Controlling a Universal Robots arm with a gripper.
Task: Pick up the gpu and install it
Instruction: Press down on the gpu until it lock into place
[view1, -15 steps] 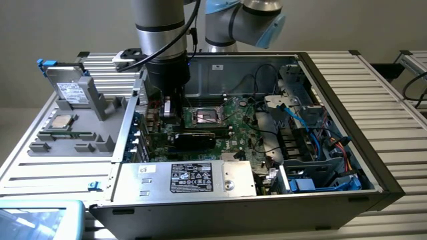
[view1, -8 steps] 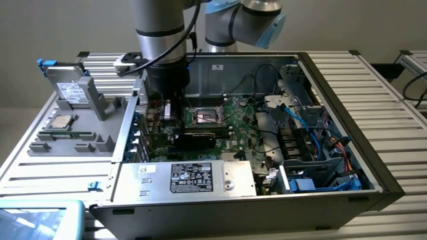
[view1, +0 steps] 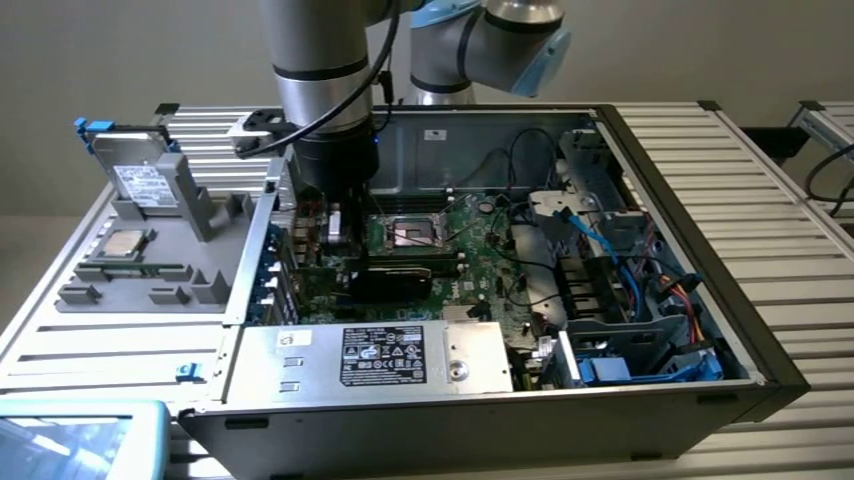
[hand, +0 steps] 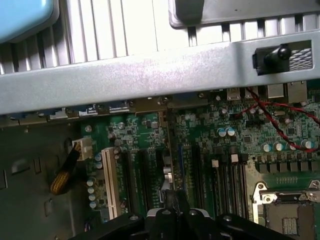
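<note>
My gripper (view1: 334, 238) is low inside the open computer case (view1: 667, 130), close to its rear wall on the exterior view's left. In the wrist view, the gripper (hand: 171, 204) is shut on the gpu (hand: 170, 150). The gpu appears edge-on as a thin dark strip running from the fingers (hand: 181, 204) toward the case's rear wall (hand: 150, 82). It stands upright over the green motherboard (hand: 210, 135), in line with the long dark expansion slots (hand: 144, 175). How deep it sits in a slot is hidden.
A white slot (hand: 109, 182) and a yellow cable (hand: 62, 177) lie beside the gpu; memory slots (hand: 227, 180) and the CPU socket (hand: 287, 210) lie on its other side. Red wires (hand: 280, 125) cross the board. The power supply (view1: 387, 355) and drive cage (view1: 641, 300) crowd the case.
</note>
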